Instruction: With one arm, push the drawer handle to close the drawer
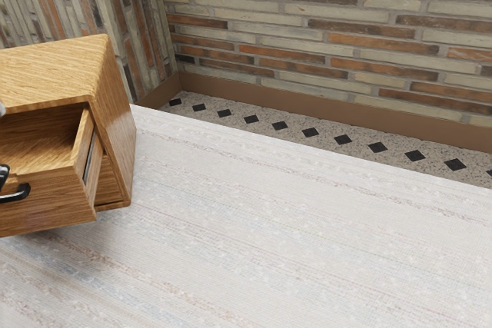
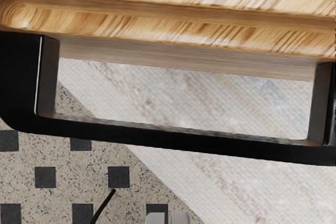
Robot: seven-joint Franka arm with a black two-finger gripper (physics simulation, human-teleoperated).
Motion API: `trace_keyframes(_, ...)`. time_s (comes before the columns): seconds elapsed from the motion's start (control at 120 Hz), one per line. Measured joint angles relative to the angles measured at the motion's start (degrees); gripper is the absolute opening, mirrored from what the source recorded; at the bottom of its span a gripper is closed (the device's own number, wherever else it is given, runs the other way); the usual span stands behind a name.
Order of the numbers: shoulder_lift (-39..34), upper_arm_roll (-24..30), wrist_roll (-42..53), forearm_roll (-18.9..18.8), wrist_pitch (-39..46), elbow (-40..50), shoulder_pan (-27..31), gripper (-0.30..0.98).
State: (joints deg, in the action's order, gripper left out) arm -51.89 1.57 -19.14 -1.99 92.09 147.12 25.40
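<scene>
At the exterior view's left edge, a bit of my black gripper (image 1: 3,173) shows beside the dark handle (image 1: 21,192) of the wooden drawer (image 1: 50,203). The drawer stands pulled out of its cabinet (image 1: 115,128), its inside visible. Seen from the wrist, the black handle (image 2: 178,141) spans the picture below the wooden drawer front (image 2: 173,30). My gripper (image 2: 167,219) has its two grey fingertips close together, shut, on the outer side of the handle bar, with nothing visible between them. Whether they touch the handle cannot be told.
A pale, streaked surface (image 1: 300,228) spreads out around the cabinet. Behind it lie a speckled floor with black diamonds (image 1: 288,130) and a brick wall (image 1: 330,28). A thin black curved piece (image 2: 103,205) is near the fingertips in the wrist view.
</scene>
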Motion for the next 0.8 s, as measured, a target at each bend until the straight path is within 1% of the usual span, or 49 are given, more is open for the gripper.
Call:
trace_keyframes(0.292, 6.1, -1.83, -1.26, -0.01, 6.98, -0.5, 0.05, -0.1)
trace_keyframes(0.467, 8.38, -2.51, -1.09, -0.08, 10.89, -1.54, 0.08, -0.08)
trace_keyframes(0.658, 12.43, -3.16, -0.42, -0.16, 14.02, -4.28, 0.09, -0.06)
trace_keyframes(0.8, 16.96, -4.33, 0.26, -0.2, 16.16, -7.13, 0.09, -0.06)
